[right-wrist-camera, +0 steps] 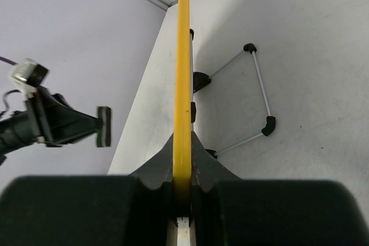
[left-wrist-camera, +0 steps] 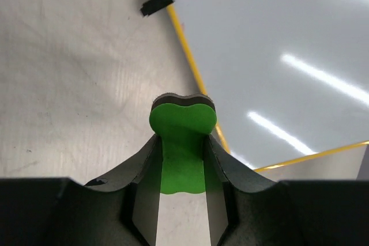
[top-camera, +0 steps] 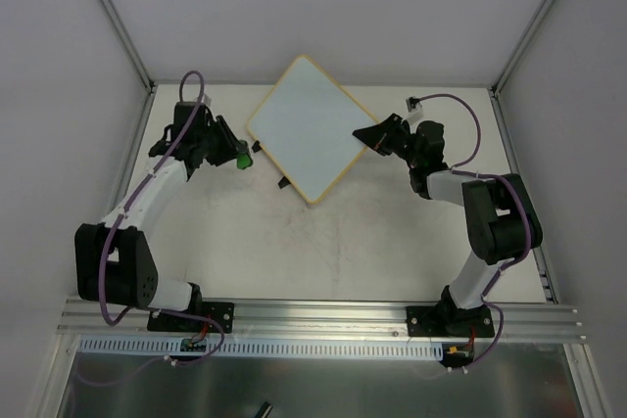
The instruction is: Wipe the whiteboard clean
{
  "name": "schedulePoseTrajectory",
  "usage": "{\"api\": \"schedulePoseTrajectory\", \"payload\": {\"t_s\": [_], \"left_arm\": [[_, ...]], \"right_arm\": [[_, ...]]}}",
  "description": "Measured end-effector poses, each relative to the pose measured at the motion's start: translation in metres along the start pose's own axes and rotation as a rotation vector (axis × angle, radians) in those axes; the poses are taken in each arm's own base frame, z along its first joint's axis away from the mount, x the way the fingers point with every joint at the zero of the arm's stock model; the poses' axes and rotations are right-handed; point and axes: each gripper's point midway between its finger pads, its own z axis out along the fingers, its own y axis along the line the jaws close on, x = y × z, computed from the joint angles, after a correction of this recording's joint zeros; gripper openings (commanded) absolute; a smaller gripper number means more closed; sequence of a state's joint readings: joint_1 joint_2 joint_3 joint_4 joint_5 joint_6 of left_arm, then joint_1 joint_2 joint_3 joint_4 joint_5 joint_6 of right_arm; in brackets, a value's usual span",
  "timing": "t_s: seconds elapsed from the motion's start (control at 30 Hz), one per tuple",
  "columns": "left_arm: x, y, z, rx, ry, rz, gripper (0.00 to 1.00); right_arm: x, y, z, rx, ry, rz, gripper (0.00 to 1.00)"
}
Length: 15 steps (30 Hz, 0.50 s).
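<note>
The whiteboard [top-camera: 307, 129] is a white square with a yellow rim, turned like a diamond at the back middle of the table, its face blank. My right gripper [top-camera: 372, 137] is shut on its right edge; the right wrist view shows the yellow rim [right-wrist-camera: 183, 84] clamped edge-on between the jaws, the board tilted up off the table. My left gripper [top-camera: 235, 156] is shut on the green eraser [left-wrist-camera: 182, 142], held just off the board's left edge. The left wrist view shows the board's face [left-wrist-camera: 277, 56] and a black clip [left-wrist-camera: 157, 4].
A folding wire stand [right-wrist-camera: 256, 93] shows on the board's underside in the right wrist view. Grey enclosure walls [top-camera: 294, 7] stand behind and at both sides. The left arm with the eraser shows at left in the right wrist view [right-wrist-camera: 57, 122].
</note>
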State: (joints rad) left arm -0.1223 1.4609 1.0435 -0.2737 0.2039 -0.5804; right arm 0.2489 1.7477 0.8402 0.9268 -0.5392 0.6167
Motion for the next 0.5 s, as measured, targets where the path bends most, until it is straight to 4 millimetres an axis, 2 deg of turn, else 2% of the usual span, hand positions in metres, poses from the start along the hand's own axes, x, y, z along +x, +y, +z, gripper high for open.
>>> {"api": "schedulePoseTrajectory", "payload": {"t_s": [0.1, 0.17, 0.23, 0.43, 0.5], "left_arm": [[-0.027, -0.022, -0.030, 0.058, -0.099, 0.023, 0.00], [-0.033, -0.027, -0.032, 0.067, -0.112, 0.028, 0.00], [-0.030, -0.023, -0.022, 0.052, -0.085, 0.026, 0.00], [0.000, 0.008, 0.033, -0.053, 0.074, 0.006, 0.00], [0.009, 0.011, 0.046, -0.076, 0.109, 0.013, 0.00]], "right_arm": [[0.000, 0.000, 0.000, 0.000, 0.000, -0.001, 0.00], [0.000, 0.000, 0.000, 0.000, 0.000, -0.001, 0.00], [0.000, 0.000, 0.000, 0.000, 0.000, -0.001, 0.00], [0.000, 0.000, 0.000, 0.000, 0.000, -0.004, 0.00], [0.000, 0.000, 0.000, 0.000, 0.000, -0.004, 0.00]]}}
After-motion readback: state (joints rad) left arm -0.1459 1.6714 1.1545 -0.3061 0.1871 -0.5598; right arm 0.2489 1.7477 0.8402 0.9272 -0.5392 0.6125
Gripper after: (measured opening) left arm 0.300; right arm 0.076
